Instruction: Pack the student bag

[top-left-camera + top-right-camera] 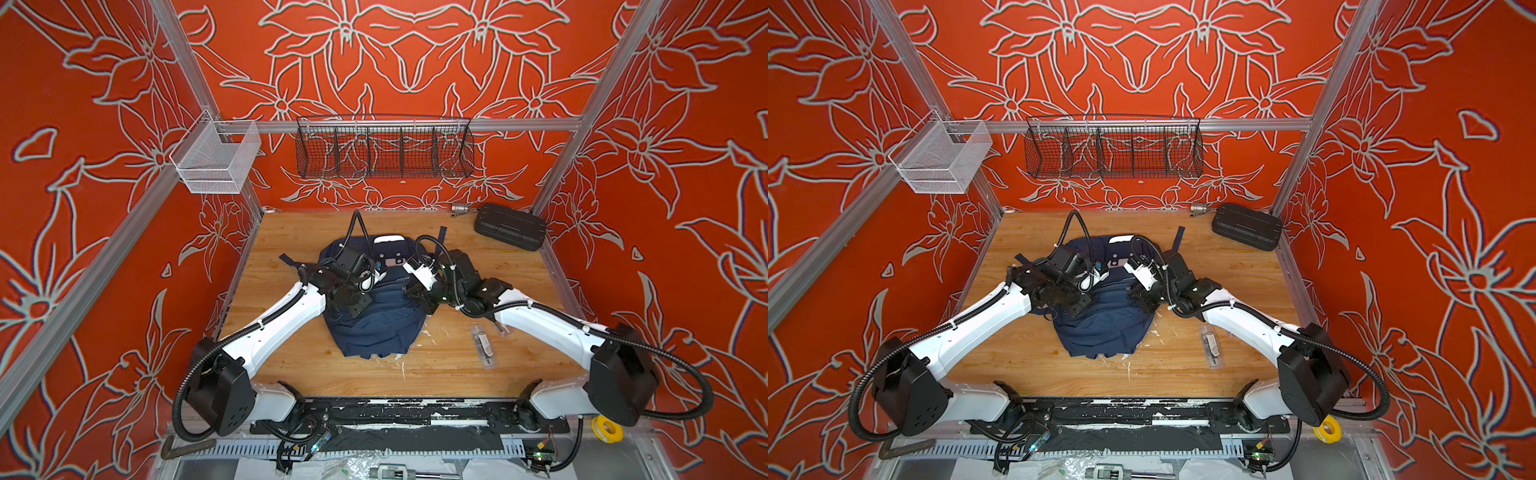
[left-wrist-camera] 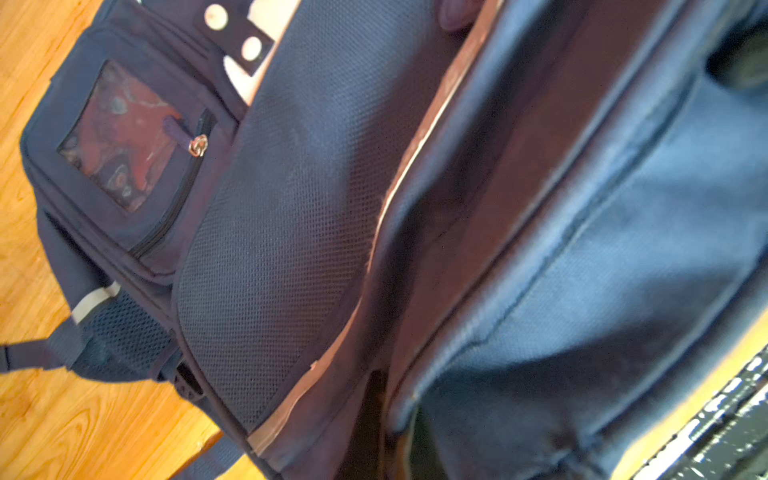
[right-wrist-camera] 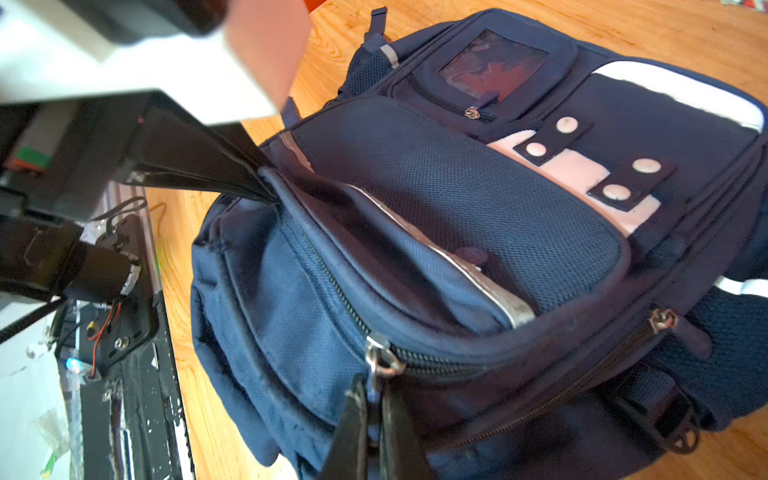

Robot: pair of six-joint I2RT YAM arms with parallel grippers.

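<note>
The student bag [image 1: 376,328] lies mid-counter [image 1: 291,361], under both pincers. The left pincer [image 3: 266,189] is clenched on its opening rim, and the right pincer [image 3: 374,392] is clenched on a zip pull [image 3: 380,355]. A black ribbed case [image 1: 510,226] sits well beyond the right pincer. A clear packet [image 1: 483,345] lies near its arm.
</note>
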